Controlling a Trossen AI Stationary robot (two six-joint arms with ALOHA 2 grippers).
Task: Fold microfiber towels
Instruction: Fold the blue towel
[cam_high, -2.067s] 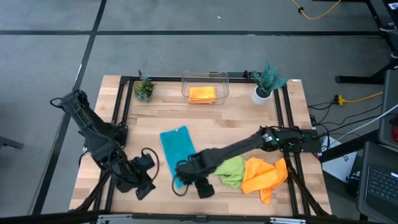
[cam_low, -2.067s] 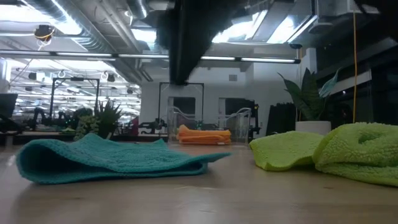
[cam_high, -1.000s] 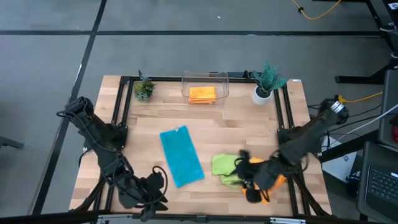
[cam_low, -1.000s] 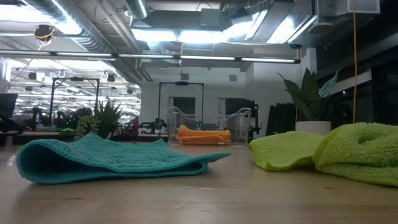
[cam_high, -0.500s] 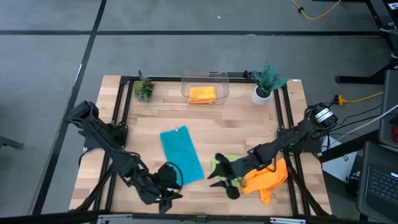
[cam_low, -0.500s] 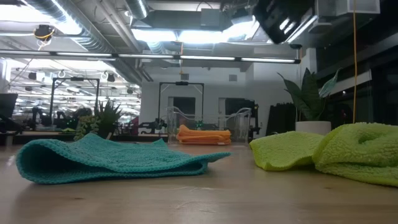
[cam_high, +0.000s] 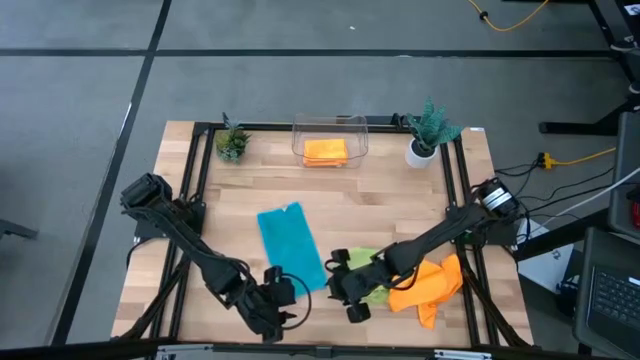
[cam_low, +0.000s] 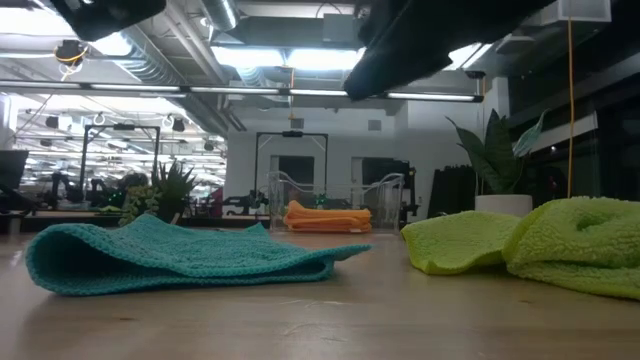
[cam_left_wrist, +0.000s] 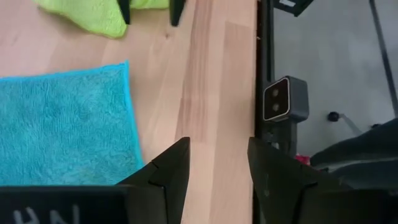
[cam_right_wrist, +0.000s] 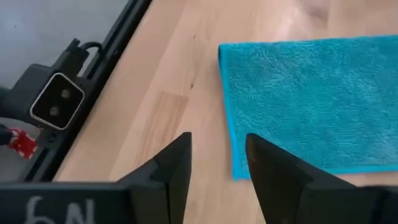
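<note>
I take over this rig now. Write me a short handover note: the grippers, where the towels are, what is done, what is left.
Left gripper: open, empty, over bare table near the front edge, beside the teal towel.
Right gripper: open, empty, above the teal towel's front corner.
Teal towel: lies flat as a long strip, mid-table.
Green towel and orange towel: crumpled at front right, touching.
Done: one folded orange towel in the clear bin.
Left: finish teal, fold green and orange.
</note>
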